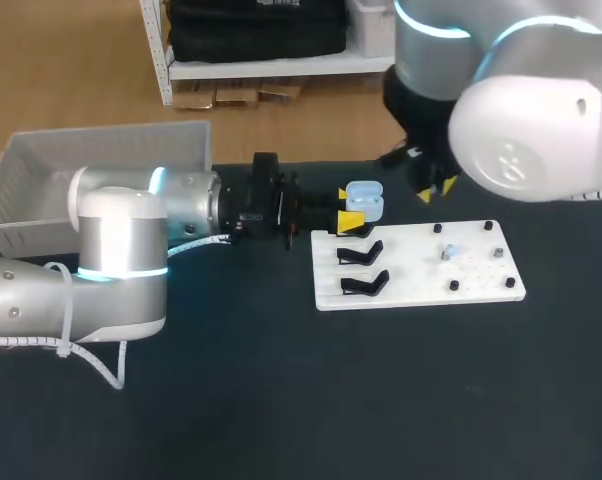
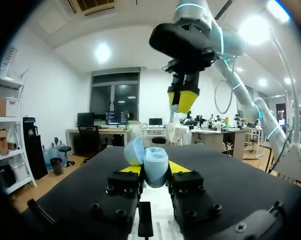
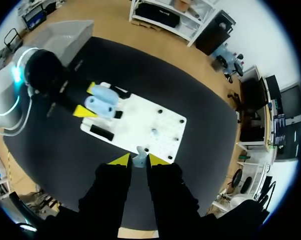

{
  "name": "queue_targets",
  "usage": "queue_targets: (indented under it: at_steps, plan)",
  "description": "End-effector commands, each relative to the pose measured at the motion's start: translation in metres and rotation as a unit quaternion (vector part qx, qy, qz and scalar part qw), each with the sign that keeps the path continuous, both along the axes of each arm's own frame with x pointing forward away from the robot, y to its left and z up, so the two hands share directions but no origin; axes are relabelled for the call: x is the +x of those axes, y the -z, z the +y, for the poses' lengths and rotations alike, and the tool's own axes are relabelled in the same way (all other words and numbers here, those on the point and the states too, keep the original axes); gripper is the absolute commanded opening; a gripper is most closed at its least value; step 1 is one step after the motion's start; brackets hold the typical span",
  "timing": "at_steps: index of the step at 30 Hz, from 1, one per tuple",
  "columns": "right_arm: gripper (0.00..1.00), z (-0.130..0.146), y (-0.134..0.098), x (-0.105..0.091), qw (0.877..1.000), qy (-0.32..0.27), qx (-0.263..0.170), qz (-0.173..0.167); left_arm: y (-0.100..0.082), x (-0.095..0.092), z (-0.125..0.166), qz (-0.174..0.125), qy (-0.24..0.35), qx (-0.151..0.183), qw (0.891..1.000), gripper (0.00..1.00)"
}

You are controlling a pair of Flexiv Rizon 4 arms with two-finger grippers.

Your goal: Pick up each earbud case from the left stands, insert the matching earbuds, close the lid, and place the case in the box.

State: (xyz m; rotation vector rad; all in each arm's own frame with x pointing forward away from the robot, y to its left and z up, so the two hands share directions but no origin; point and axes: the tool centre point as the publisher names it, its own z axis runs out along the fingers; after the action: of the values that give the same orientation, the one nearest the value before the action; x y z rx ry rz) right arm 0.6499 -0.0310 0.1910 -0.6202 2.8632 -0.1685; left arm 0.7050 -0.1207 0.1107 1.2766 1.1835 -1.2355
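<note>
Left wrist view: open-lidded earbud case (image 2: 156,160) is clamped between left gripper (image 2: 154,168) tips.
Right wrist view: earbud (image 3: 140,158) is pinched by right gripper (image 3: 139,161), above white board (image 3: 140,122).

A dark counter (image 1: 281,400) is being surrounded by a light wooden floor (image 1: 71,70), and a white shelf unit (image 1: 271,68) is being kept beyond its far edge. In the left wrist view, white walls (image 2: 50,100) are being lit by round ceiling lamps (image 2: 102,52). Dark windows (image 2: 115,100) are being shown at the back, with desks (image 2: 85,132) and monitors (image 2: 115,118) being lined beneath them.
</note>
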Motion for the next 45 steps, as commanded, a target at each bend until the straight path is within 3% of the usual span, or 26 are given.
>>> queue_targets:
  at_steps: [1, 14, 17, 20, 21, 23, 24, 26, 28, 33, 45]
  plan:
    - [0.00, 0.007, 0.002, -0.006, 1.000, 0.001, -0.005, -0.007, 0.002, 0.000, 0.000, -0.002, -0.001, -0.003, 1.000, 0.00]
    - [0.00, 0.007, 0.002, -0.006, 1.000, 0.001, -0.005, -0.007, 0.002, 0.000, 0.000, -0.002, -0.001, -0.003, 1.000, 0.00]
    - [0.00, 0.020, -0.005, -0.002, 0.998, 0.054, -0.004, -0.009, 0.002, 0.000, 0.000, -0.002, -0.001, -0.003, 1.000, 0.00]
    - [0.00, 0.031, -0.006, 0.005, 0.991, 0.121, -0.049, -0.016, 0.002, 0.000, 0.000, -0.002, -0.001, -0.003, 1.000, 0.00]
    - [0.00, 0.035, -0.008, 0.007, 0.987, 0.156, -0.033, -0.004, 0.002, 0.000, 0.000, -0.002, -0.001, -0.003, 1.000, 0.00]
    - [0.00, 0.037, -0.006, 0.010, 0.977, 0.207, -0.043, 0.027, 0.002, 0.000, 0.000, -0.002, -0.001, -0.003, 1.000, 0.00]
    - [0.00, 0.039, -0.006, 0.012, 0.973, 0.228, -0.022, 0.035, 0.002, 0.000, 0.000, -0.002, -0.001, -0.003, 1.000, 0.00]
    - [0.00, 0.039, -0.003, 0.014, 0.965, 0.258, -0.020, 0.047, 0.002, 0.000, 0.000, -0.002, -0.001, -0.003, 1.000, 0.00]
    - [0.00, 0.039, -0.001, 0.016, 0.958, 0.279, 0.010, 0.061, 0.002, 0.000, 0.000, -0.002, -0.001, -0.003, 1.000, 0.00]
    - [0.00, 0.025, 0.007, 0.017, 0.957, 0.284, 0.017, 0.066, 0.002, 0.000, 0.000, -0.002, -0.001, -0.003, 1.000, 0.00]
    - [0.00, 0.025, 0.007, 0.017, 0.957, 0.284, 0.017, 0.066, 0.002, 0.000, 0.000, -0.002, -0.001, -0.003, 1.000, 0.00]
